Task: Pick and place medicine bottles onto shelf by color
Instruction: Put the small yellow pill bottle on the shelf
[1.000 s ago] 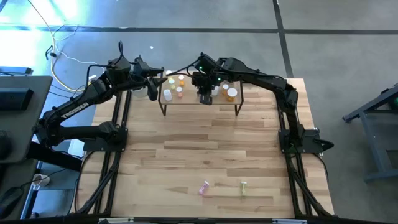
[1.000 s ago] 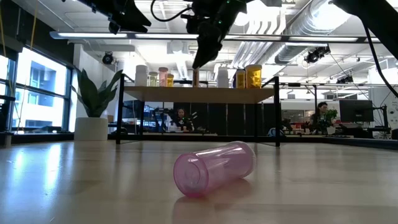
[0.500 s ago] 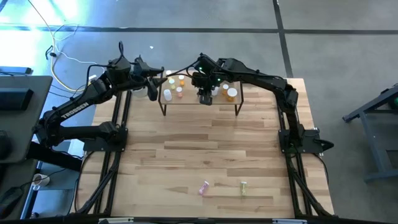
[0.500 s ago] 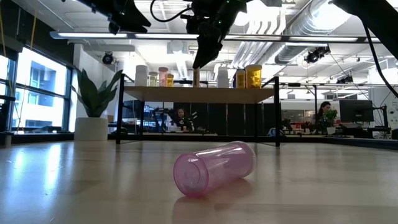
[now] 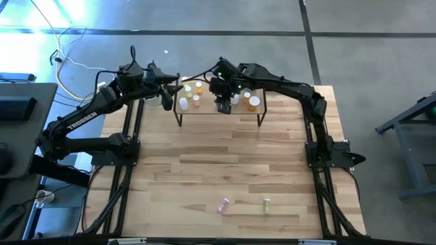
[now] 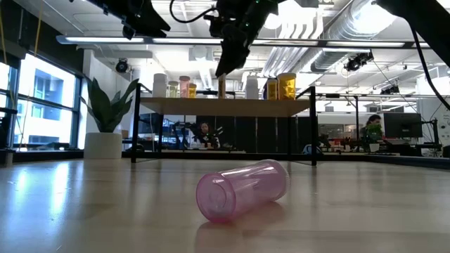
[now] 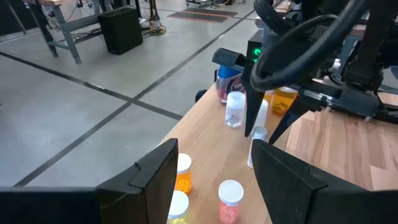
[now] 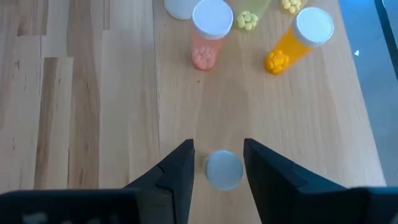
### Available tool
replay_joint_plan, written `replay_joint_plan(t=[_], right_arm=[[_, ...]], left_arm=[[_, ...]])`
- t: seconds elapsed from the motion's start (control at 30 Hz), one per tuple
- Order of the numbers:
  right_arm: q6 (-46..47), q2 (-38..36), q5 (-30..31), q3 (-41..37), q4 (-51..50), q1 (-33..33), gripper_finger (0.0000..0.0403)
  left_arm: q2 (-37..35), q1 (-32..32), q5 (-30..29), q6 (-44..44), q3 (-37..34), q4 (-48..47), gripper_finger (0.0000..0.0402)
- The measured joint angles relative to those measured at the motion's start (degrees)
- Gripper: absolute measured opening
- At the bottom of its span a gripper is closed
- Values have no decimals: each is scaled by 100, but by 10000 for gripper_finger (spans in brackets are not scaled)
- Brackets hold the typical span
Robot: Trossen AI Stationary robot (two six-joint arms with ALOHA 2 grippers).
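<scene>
The shelf (image 5: 218, 113) stands at the table's far edge with several medicine bottles upright on it, among them a pink-filled one (image 8: 208, 34), an orange one (image 8: 298, 40) and a blue one (image 7: 229, 81). My right gripper (image 8: 219, 167) hovers over the shelf's middle, open, pointing steeply down. Its fingers stand on either side of a small white-capped bottle (image 8: 224, 169) that rests upright on the shelf board. My left gripper (image 7: 211, 168) waits open and holding nothing above the shelf's left end. A pink bottle (image 6: 242, 188) and a yellow-green one (image 5: 266, 204) lie on their sides near the table's front edge.
A potted plant in a white pot (image 6: 103, 144) stands left of the shelf. The shelf's thin black legs (image 6: 136, 130) rise from the tabletop. Bare wood lies between the shelf and the two bottles at the front. People sit at desks in the room beyond.
My right gripper's fingers have parted a little around the small white-capped bottle, which stays upright on the shelf. The arm itself has kept its place over the shelf.
</scene>
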Motion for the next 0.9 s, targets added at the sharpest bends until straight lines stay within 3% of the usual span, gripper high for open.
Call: replay_joint_plan(t=[0.27,0.7,0.9], right_arm=[[348,-201,12,0,31,-12,131],[2149,-823,2,0,-29,48,131],[2404,-1194,-10,0,-281,294,131]], left_arm=[[0,0,0,0,0,-18,193],[0,2,5,151,0,-42,193],[0,2,-2,399,0,-39,193]])
